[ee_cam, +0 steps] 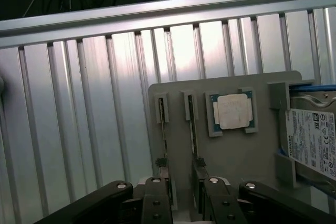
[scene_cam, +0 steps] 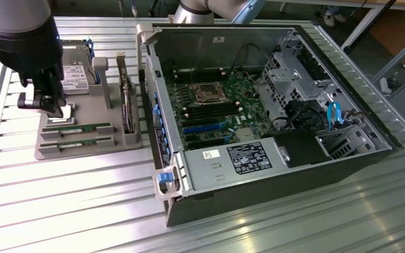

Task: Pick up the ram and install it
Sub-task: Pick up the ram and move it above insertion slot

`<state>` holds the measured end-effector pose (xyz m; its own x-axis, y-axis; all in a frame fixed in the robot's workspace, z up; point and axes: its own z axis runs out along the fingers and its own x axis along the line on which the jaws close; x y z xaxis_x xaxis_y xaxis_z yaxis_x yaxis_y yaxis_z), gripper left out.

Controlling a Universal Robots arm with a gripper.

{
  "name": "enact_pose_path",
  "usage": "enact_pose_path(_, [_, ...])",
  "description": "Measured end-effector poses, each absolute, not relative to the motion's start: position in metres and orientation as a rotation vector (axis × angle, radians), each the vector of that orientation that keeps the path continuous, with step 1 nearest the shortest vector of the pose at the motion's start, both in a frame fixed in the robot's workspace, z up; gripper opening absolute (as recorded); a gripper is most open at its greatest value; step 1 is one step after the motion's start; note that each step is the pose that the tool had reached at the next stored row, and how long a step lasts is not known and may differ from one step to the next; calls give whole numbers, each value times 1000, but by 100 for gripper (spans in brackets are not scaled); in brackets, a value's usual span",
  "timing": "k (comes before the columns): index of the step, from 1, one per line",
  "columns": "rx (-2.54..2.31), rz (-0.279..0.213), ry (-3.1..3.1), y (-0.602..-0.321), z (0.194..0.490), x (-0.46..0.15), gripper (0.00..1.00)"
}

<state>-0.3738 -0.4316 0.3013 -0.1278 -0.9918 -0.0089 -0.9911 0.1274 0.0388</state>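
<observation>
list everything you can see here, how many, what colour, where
ram sticks: two, green, side by side in slots of the holder
processor chip: one, silver, in a recess of the holder next to the ram sticks
hard drive: one, silver with a white label, at the holder's end away from the ram sticks
expansion card: one, dark, upright on the holder's side nearest the case
holder: one, grey, on the table at the exterior view's left
computer case: one, black, open with the motherboard showing, exterior view's centre and right
table: one, silver slats, under everything
gripper: one, black, open, over the holder near the processor chip
</observation>
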Motion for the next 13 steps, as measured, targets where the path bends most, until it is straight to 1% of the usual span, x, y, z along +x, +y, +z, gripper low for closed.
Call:
enact_pose_path(7, [2062,-55,-2344,-432,291,-374,31])
enact_pose_path(13, [2062,-55,-2343,-432,275,-374,31])
